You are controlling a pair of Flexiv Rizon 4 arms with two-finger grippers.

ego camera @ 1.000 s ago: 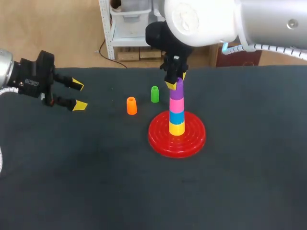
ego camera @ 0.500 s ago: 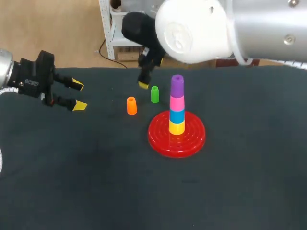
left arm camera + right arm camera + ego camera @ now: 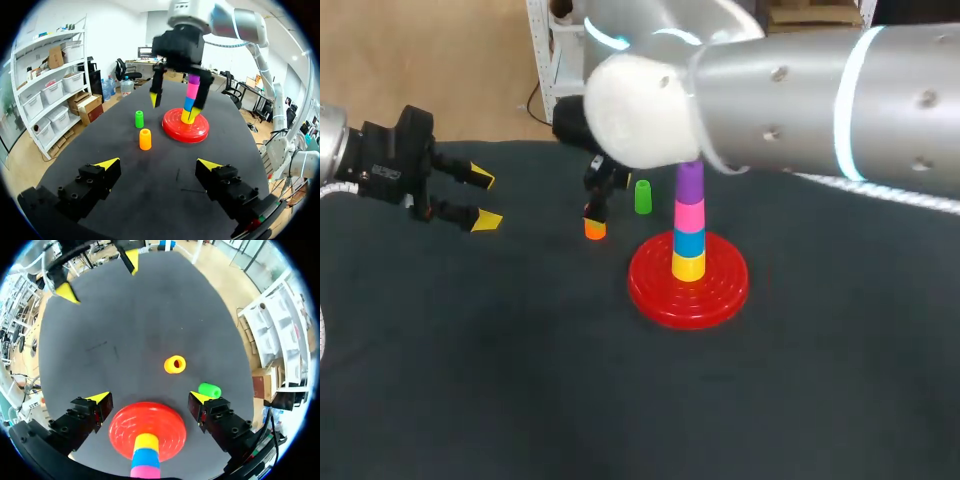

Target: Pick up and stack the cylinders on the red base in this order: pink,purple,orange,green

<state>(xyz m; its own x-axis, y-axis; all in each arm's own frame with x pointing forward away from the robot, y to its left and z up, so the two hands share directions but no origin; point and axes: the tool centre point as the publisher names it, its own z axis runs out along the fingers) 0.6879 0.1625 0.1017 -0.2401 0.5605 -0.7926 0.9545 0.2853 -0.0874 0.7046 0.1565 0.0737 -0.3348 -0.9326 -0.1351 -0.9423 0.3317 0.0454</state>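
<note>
On the red base stands a stack: yellow, blue, pink, then purple on top. An orange cylinder and a green cylinder stand upright on the table to its left. My right gripper hangs open and empty just above the orange cylinder, partly hiding it. The right wrist view shows its own gripper open over the base, with the orange cylinder ahead and the green cylinder by one finger. My left gripper is open and empty at the far left.
Dark cloth covers the whole table. The left wrist view has its gripper well above the cloth, with the orange cylinder, green cylinder and base ahead. My right arm spans the back right.
My right gripper opened and let go of the purple cylinder on top of the stack. It then swung left to above the orange cylinder. The left arm kept still.
</note>
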